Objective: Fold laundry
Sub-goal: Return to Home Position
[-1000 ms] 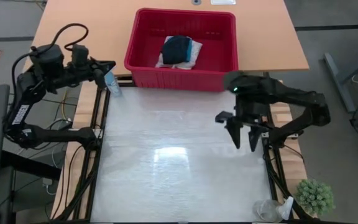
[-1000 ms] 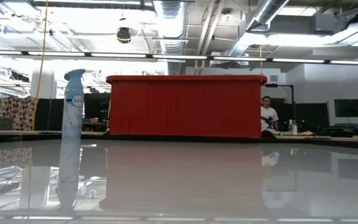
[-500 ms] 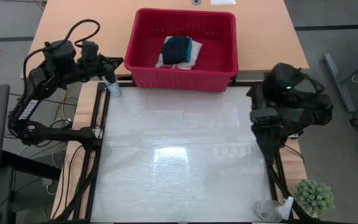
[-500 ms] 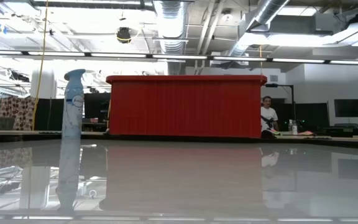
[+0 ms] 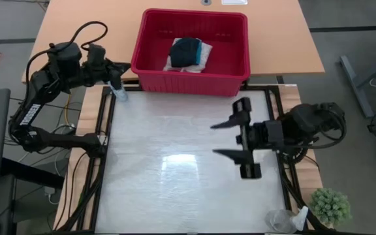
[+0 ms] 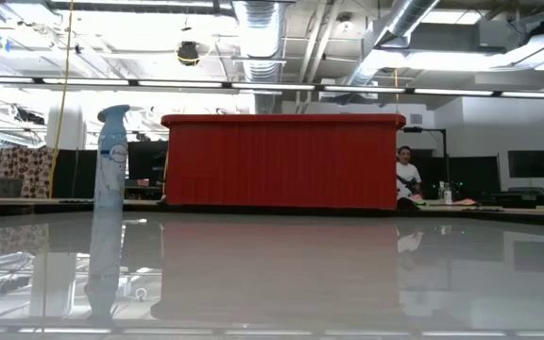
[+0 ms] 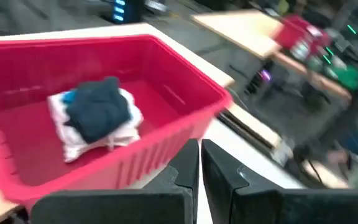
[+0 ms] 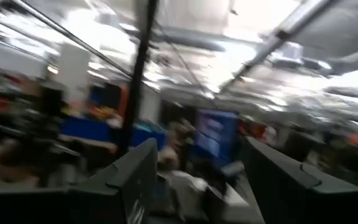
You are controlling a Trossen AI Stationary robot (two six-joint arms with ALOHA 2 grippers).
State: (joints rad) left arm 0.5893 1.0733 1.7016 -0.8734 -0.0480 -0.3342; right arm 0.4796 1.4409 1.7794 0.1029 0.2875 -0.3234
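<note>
1. Right gripper [image 5: 230, 139], right-centre, fingers spread wide, empty.
2. Left gripper [image 5: 114, 70], upper left, fingers together, high above the spray bottle [image 5: 119, 92].
3. Laundry [image 5: 187, 52] stacked inside red basket [image 5: 189, 82], top centre.
4. Risk imo: sloppy low left-arm swing tips that bottle.

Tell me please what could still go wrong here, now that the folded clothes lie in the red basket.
1. The left tool, shut, hangs well above the spray bottle at the table's far left corner; a low swing of that arm might knock it over.
2. The right tool is wide open above the table; if that arm sweeps outward, it may hit the small plant or the clear cup at the near right corner.
</note>
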